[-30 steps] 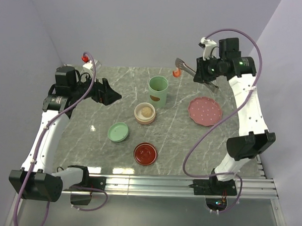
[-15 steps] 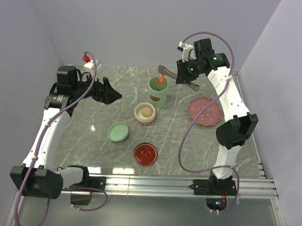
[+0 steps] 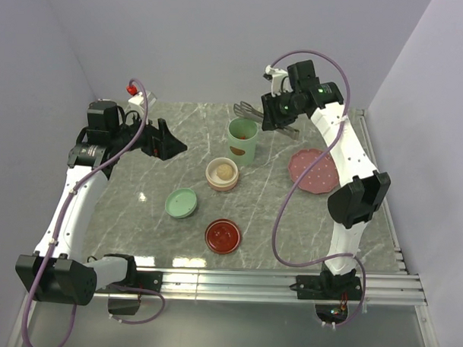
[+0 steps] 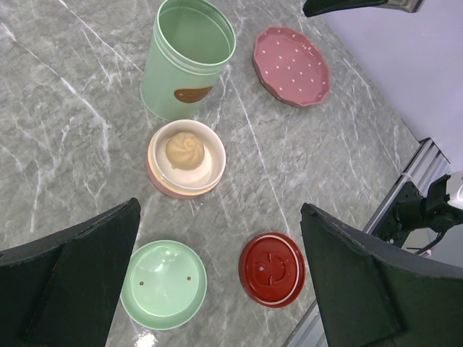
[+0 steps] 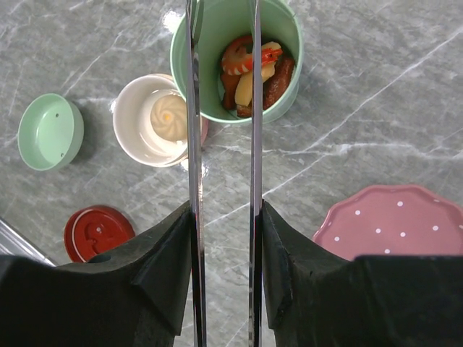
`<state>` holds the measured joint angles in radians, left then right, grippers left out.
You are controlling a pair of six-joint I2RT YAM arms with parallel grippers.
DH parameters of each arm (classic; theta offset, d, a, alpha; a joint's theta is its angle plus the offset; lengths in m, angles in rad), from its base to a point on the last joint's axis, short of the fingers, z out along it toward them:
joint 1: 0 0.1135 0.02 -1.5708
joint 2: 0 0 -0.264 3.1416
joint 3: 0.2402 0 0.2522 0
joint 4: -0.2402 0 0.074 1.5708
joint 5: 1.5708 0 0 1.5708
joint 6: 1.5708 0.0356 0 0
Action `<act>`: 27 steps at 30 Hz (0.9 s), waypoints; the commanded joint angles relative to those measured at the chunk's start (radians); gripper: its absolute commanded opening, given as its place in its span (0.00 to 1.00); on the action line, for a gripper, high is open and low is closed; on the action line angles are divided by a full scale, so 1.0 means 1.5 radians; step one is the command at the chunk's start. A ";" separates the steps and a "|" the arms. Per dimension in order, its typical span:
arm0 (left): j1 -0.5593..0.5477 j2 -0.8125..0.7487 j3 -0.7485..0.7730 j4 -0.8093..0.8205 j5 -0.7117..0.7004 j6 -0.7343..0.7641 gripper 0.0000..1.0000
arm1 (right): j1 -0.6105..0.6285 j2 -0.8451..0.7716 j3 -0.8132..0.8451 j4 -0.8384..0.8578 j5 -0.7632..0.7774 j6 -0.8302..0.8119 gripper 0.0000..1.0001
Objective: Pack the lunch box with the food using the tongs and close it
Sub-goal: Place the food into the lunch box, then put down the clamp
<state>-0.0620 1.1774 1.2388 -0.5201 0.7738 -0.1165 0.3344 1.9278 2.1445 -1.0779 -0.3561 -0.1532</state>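
The lunch box's tall green cylinder (image 3: 242, 138) (image 5: 235, 61) (image 4: 187, 58) stands at the back centre. It holds the food (image 5: 253, 69), reddish-brown and orange pieces with a shrimp on top. My right gripper (image 3: 278, 114) (image 5: 224, 238) is shut on the silver tongs (image 3: 249, 109) (image 5: 192, 144). Their two arms stand apart and reach over the cylinder's mouth with nothing between the tips. The pink plate (image 3: 314, 169) (image 5: 398, 217) (image 4: 291, 65) lies bare to the right. My left gripper (image 3: 163, 141) (image 4: 221, 217) hangs open and high at the left, holding nothing.
A pink-and-cream bowl (image 3: 222, 173) (image 5: 159, 119) (image 4: 187, 155) holding a bun sits just in front of the cylinder. A green lid (image 3: 182, 203) (image 4: 163, 284) and a red lid (image 3: 223, 236) (image 4: 272, 267) lie nearer the front rail. Walls close the back and sides.
The right arm swung left with an orange piece in the tongs, from the far right to over the green cylinder. The tongs have spread and the piece is gone from their tips.
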 commanded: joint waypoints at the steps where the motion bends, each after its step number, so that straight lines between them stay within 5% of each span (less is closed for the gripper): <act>1: 0.002 -0.001 0.020 0.012 0.010 0.003 1.00 | 0.003 -0.008 0.049 0.016 0.017 0.004 0.45; 5: 0.001 -0.004 0.030 0.002 0.009 0.005 1.00 | -0.014 -0.066 0.002 0.014 0.025 -0.008 0.45; 17: 0.002 -0.016 0.026 0.014 0.023 -0.002 0.99 | -0.258 -0.323 -0.349 0.009 0.026 -0.151 0.47; 27: 0.002 -0.023 0.015 0.015 0.019 -0.003 0.99 | -0.330 -0.339 -0.571 0.104 0.050 -0.188 0.45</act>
<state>-0.0620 1.1740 1.2457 -0.5270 0.7879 -0.1177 -0.1463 1.4231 1.3315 -1.0210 -0.2844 -0.4080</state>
